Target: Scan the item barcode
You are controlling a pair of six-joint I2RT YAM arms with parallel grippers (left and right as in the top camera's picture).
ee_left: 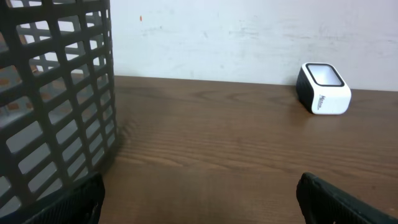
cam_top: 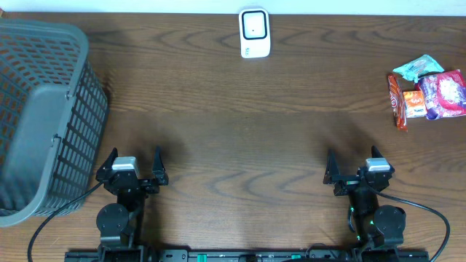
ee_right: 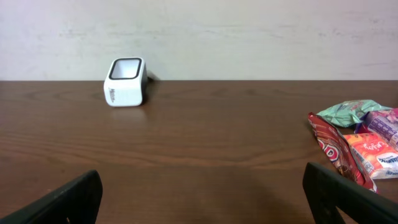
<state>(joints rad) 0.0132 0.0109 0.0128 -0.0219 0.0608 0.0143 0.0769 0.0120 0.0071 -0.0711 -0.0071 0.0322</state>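
Both claws released wide, holding nothing, well above the desk [cam_top: 240, 145].

Overhead: left claw [cam_top: 134, 161] and right claw [cam_top: 353, 166] sit at the near edge, touching nothing. The barcode scanner [cam_top: 255, 32] stands at the far edge between them, and the snack packets [cam_top: 429, 94] lie far right, well apart from the right claw.
Left wrist: scanner ahead-right, grey basket [ee_left: 56, 93] close left.
Right wrist: scanner ahead-left, packets ahead-right.

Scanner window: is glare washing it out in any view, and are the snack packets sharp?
Overhead: the scanner window reads flat bright white, likely glare; the snack packets are small, print unreadable. Left wrist: window pale, reflecting light; side logo soft. Right wrist: even light, packets clearer but print illegible; the fingers at the bottom corners are dark and blurred.
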